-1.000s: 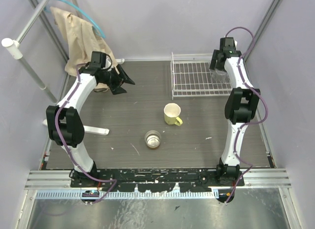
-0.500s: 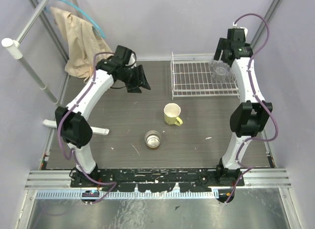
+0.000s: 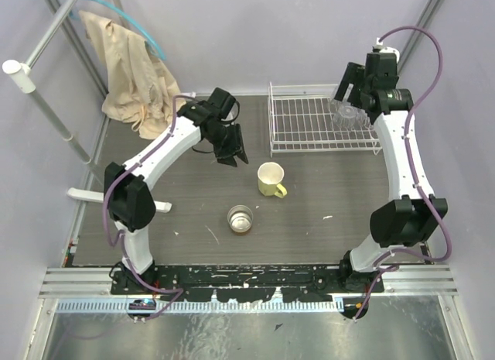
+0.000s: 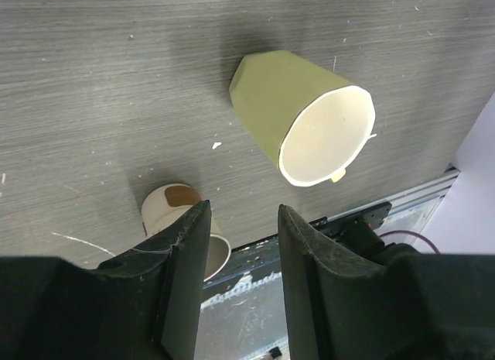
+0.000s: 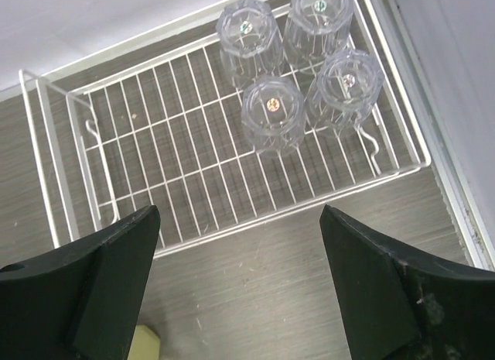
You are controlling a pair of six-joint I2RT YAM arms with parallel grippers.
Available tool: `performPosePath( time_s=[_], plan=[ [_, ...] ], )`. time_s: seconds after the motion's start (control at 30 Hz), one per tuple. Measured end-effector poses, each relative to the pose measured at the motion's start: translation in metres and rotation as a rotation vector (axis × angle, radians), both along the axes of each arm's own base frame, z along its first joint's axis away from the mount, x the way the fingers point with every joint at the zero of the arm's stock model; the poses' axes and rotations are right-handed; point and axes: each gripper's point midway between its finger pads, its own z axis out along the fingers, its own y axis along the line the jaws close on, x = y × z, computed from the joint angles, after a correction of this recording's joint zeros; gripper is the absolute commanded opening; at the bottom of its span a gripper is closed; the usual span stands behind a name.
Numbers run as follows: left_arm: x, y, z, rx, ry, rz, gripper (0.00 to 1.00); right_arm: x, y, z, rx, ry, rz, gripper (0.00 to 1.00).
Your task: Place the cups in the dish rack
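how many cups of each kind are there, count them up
clear faceted tumblers: 4, all in the dish rack
pale yellow mug: 1
small round metallic-brown cup: 1
total: 6

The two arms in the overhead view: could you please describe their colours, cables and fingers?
The left arm and right arm have white tubular links between bulky black joint housings, and a purple cable loops loosely along each. The left gripper and right gripper each carry two matte black, wedge-shaped fingers with a slightly rough surface.
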Motion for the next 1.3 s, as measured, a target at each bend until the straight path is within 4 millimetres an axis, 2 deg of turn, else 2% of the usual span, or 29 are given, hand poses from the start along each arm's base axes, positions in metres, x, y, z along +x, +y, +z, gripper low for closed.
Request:
performPosePath(
  time_s=[0.17, 0.37, 0.53, 0.77, 1.3],
  plan=[
    [0.005, -0.014, -0.014, 0.006, 0.036, 0.014, 0.46, -0.02, 0.008, 0.001, 0.04, -0.001, 0.023, 0.91],
    [0.006, -0.031, -0.036, 0.019, 0.085, 0.019, 0.44, -0.041, 0.013, -0.013, 0.064, 0.034, 0.04, 0.91],
    [0.001, -0.038, -0.045, 0.031, 0.109, 0.015, 0.44, -0.045, 0.013, -0.024, 0.066, 0.059, 0.043, 0.91],
    [0.0, -0.05, -0.038, 0.014, 0.089, -0.005, 0.44, -0.048, 0.015, -0.039, 0.073, 0.095, 0.05, 0.91],
    [-0.007, -0.057, -0.06, 0.072, 0.097, -0.031, 0.35, -0.048, 0.018, -0.05, 0.083, 0.11, 0.064, 0.92]
  ],
)
